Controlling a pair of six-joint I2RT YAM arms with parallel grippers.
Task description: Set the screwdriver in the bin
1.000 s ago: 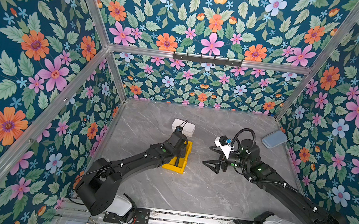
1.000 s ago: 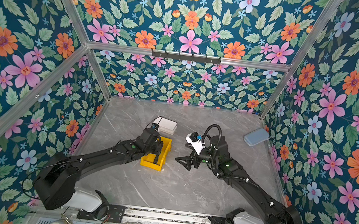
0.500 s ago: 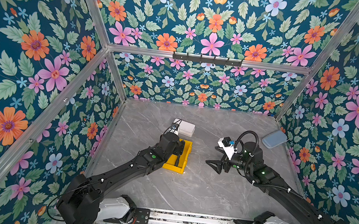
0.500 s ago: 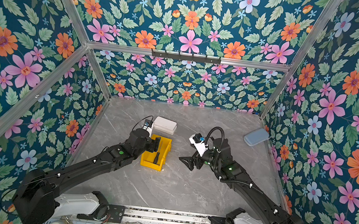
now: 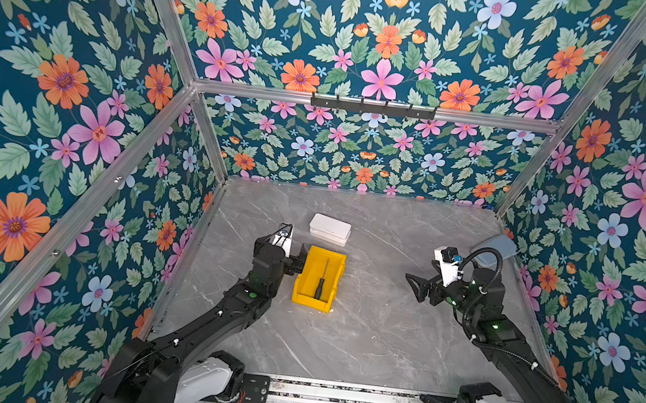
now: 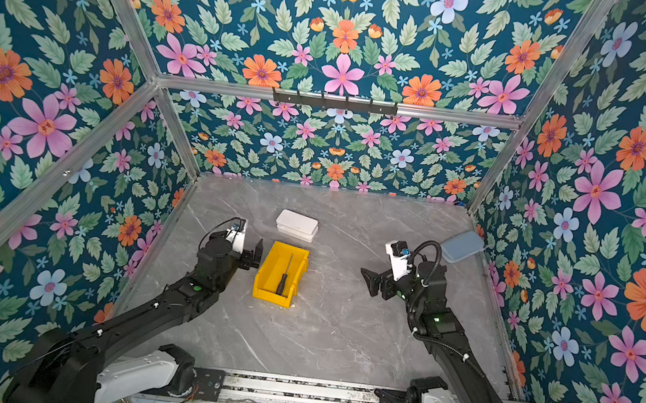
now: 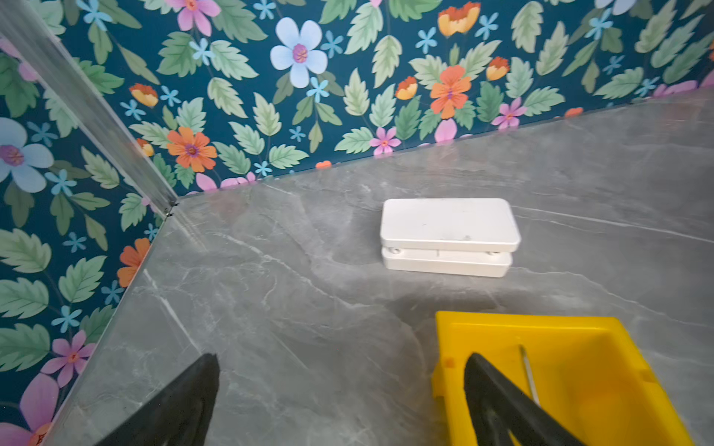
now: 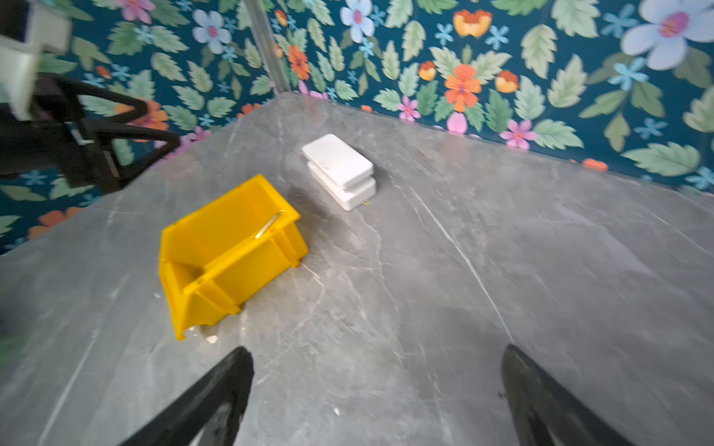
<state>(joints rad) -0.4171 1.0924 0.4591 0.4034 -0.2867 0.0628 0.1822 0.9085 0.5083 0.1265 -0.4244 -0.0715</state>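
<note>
- Screwdriver lies flat inside the yellow bin — black handle toward the bin's lower front edge, shaft toward the white box.
- Left fingers spread wide, holding nothing, just beside the bin's left wall.
- Right fingers spread wide and empty — above the bench, well apart from the bin.
</note>
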